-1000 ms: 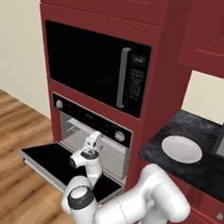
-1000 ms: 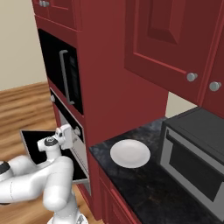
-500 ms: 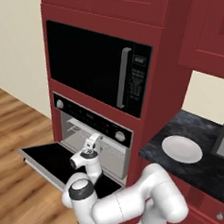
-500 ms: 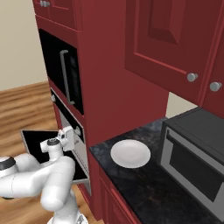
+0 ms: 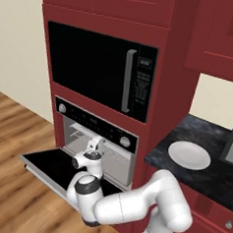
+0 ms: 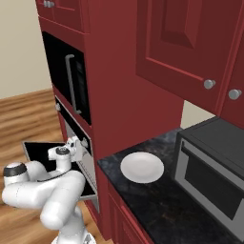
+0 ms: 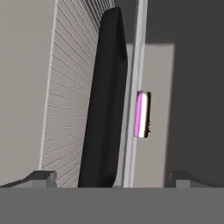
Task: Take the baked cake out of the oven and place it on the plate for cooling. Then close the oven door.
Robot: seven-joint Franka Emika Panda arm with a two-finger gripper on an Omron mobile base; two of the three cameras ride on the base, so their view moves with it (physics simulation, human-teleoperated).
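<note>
Reach into the oven (image 5: 103, 152) is judged to be the step in hand: the oven door (image 5: 51, 165) lies folded down flat, and the gripper (image 5: 94, 142) is held at the mouth of the pale grey cavity, just under the black control strip (image 5: 95, 124) with its two round knobs. In the hand view the two finger tips are seen spread wide at the bottom corners, with nothing between them, so the claw is open and empty.

The baked cake (image 7: 143, 114) is seen in the hand view as a small slice with a bright pink layer, resting deeper inside the oven beside a dark tray (image 7: 105, 105) and a wire rack (image 7: 70, 87). The hand is rolled, so the rack wires appear to run upward.

To do this step well, the cake should be centred between the finger tips before any advance is made; at present it sits toward one side of the gap. The approach is best kept level and slow, clear of the tray edge, and the jaws closed only once the slice lies squarely between them.

The white plate (image 6: 142, 167) waits on the dark counter (image 6: 157, 200) beside the oven column, well apart from the gripper.
</note>
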